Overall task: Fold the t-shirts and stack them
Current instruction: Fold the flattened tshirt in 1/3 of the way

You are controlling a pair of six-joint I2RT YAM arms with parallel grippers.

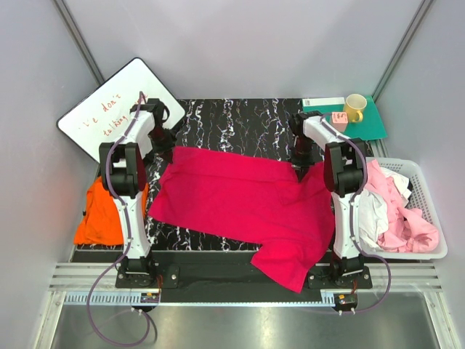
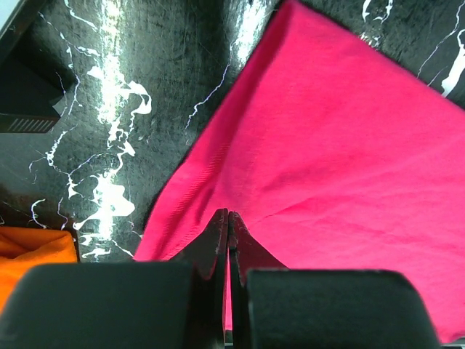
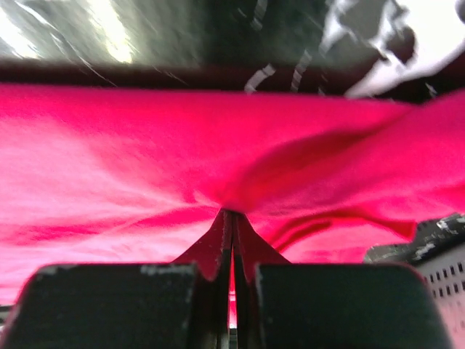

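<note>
Top external view showed the large magenta-red cloth t-shirt (image 1: 240, 200) flat on the black table (image 1: 240, 127), far edge clamped by left gripper (image 2: 229, 218) and right gripper (image 3: 232, 216), long axis spanning them, body lying base-ward.

A magenta-red t-shirt (image 1: 240, 200) lies spread across the centre of the black marble table (image 1: 218, 120). An orange t-shirt (image 1: 102, 214) sits at 8 o'clock, and a white basket (image 1: 434, 218) holding pink and white t-shirts (image 1: 407, 225) at 4 o'clock.

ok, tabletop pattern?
Tabletop: black with white marble-like veins. Shows best in the left wrist view.
</note>
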